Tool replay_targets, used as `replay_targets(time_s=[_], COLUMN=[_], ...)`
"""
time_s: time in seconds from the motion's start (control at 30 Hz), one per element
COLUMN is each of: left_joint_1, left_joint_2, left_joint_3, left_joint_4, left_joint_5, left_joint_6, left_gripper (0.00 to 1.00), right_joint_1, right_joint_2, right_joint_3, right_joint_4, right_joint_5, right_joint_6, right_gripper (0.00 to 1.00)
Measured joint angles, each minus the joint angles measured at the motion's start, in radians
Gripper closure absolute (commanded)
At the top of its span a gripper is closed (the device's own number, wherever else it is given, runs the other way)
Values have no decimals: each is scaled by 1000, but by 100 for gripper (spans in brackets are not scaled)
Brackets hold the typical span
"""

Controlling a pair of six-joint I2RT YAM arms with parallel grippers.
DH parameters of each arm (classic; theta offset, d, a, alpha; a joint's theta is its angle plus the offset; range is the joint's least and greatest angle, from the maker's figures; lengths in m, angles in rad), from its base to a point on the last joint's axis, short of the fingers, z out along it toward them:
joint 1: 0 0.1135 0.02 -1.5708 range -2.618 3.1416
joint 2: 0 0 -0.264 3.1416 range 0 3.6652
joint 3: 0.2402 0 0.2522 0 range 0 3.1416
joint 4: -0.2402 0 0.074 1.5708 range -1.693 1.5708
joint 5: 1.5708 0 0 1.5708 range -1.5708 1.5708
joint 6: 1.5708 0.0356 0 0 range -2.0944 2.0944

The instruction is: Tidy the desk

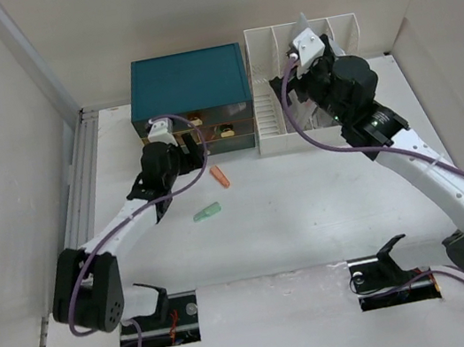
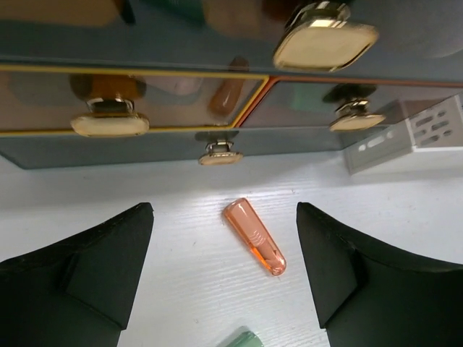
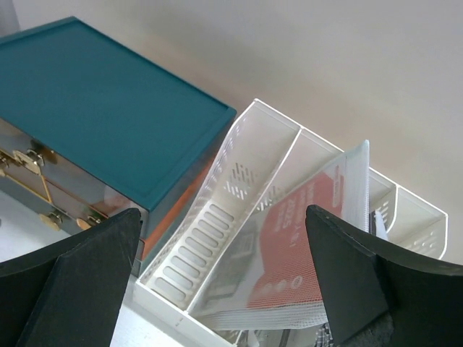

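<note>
The white desk (image 1: 311,213) carries a small orange capsule-shaped piece (image 1: 220,176) and a pale green one (image 1: 206,212) in front of the teal drawer box (image 1: 189,82). My left gripper (image 1: 189,158) hangs open well above the desk with the orange piece (image 2: 254,236) lying on the desk below, untouched; the green piece (image 2: 242,340) peeks in at the bottom edge. My right gripper (image 1: 311,87) is open and empty over the white file rack (image 1: 271,113), looking down at a mesh pouch with a red booklet (image 3: 307,246) leaning in a slot.
The drawer box's front (image 2: 145,144) has gold knobs (image 2: 108,123) and stands close ahead of the left jaws. The file rack (image 3: 239,188) sits right of the box. Walls close in at the left, the back and the right.
</note>
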Motion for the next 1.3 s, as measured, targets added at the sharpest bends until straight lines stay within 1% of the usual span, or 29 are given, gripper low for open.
replay_targets(time_s=[0.17, 0.33, 0.43, 0.6, 0.9, 1.0, 1.3], left_joint_1=[18, 17, 6, -26, -31, -23, -17], left_joint_2=[127, 186, 231, 312, 375, 410, 460], left_joint_3=[6, 7, 7, 7, 7, 13, 40], left_joint_4=[37, 116, 174, 236, 353, 363, 371], left_joint_5=[66, 97, 79, 9, -28, -29, -31], left_joint_6=[-31, -61, -74, -93, -130, -140, -151], left_gripper=[24, 26, 26, 26, 26, 26, 31], right_joint_1=[-33, -40, -40, -40, -40, -40, -40], right_joint_2=[-13, -13, -13, -13, -13, -12, -5], right_joint_3=[-1, -2, -3, -15, -27, -36, -36], right_joint_4=[2, 2, 2, 4, 11, 11, 15], right_joint_5=[-35, -49, -53, -54, -53, -53, -53], right_joint_6=[28, 41, 46, 50, 50, 50, 50], right_gripper=[0, 0, 0, 0, 0, 0, 0])
